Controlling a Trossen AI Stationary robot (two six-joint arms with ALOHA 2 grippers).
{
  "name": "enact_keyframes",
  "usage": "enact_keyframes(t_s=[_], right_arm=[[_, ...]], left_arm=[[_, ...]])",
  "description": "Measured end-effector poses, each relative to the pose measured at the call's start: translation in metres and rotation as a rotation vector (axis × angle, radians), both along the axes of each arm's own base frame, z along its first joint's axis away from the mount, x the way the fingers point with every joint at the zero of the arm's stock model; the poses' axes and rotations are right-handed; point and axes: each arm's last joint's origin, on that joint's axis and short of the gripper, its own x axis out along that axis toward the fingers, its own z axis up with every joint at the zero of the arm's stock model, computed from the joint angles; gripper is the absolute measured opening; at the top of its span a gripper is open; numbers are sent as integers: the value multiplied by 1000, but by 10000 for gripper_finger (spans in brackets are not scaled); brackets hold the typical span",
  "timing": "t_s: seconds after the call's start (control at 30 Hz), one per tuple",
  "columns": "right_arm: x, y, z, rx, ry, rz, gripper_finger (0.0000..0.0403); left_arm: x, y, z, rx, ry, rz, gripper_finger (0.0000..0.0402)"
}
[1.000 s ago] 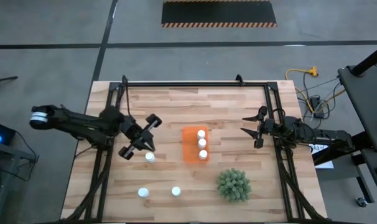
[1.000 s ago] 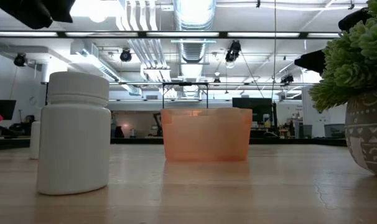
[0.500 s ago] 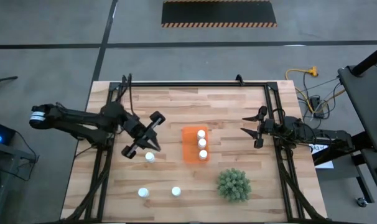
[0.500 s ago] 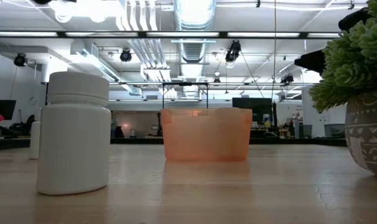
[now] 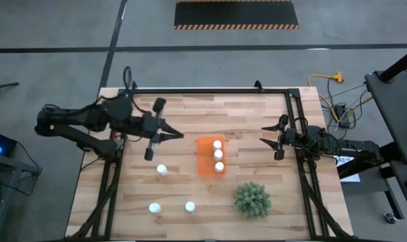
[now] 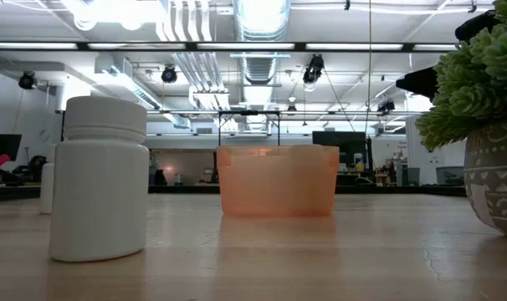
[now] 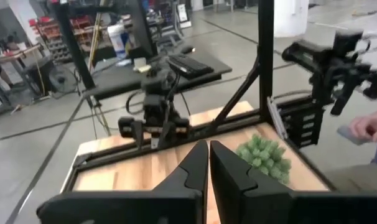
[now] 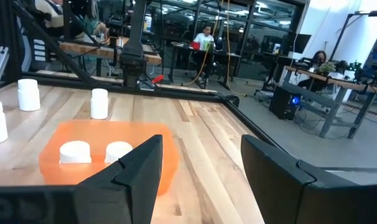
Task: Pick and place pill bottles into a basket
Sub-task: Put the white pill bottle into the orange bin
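Pill bottles, small white cylinders with white caps: three standing in a row (image 5: 218, 155) inside the bright orange rectangular plastic basket (image 5: 205, 156) seen from above, on its side toward the right arm; three more loose on the pale wooden plank table (image 5: 190, 107) on the basket's other side, one (image 5: 162, 170) near it, two (image 5: 154, 208) (image 5: 190, 206) farther toward the front edge. Left gripper (image 5: 164, 132) raised beside the basket, fingers together, nothing held. Right gripper (image 5: 273, 141) waiting well off the basket's far side, fingers apart. Round green spiky plant (image 5: 252, 199) just past the basket's front corner

From table height: one bottle (image 6: 99, 191) large in the foreground, another (image 6: 46, 187) peeping out behind it, orange basket (image 6: 277, 181) mid-table, patterned plant pot (image 6: 492, 180) at the edge; ceiling ducts and lights beyond

Left wrist: own dark fingers (image 7: 196, 171) pressed shut, green plant (image 7: 260, 155) ahead, a person's hand (image 7: 369, 124) off to one side in the workshop

Right wrist: own fingers (image 8: 135, 165) spread wide, two caps (image 8: 74, 150) showing in the basket, loose bottles (image 8: 99, 103) beyond it, people at desks behind

Probably half done, between picks; next likely calls for opening the left fingers and dropping over the bottle nearest the basket
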Motion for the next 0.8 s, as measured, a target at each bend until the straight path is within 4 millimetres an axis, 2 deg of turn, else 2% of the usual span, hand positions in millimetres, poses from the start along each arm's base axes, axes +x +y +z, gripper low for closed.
enact_keyframes(t_s=[0.13,0.3,0.43,0.63,0.8], right_arm=[[0,0,0,12,-3,1,206],[0,0,0,0,-1,0,206],[0,0,0,7,-2,1,206],[0,0,0,4,-1,0,206],[0,0,0,4,-1,0,206]], left_arm=[[-5,-9,16,1,19,28,0],[-6,-30,30,-30,-2,-123,0],[-9,-41,36,-80,46,-139,0],[-10,-47,32,-100,333,46,0],[4,-53,16,-132,601,154,0]])
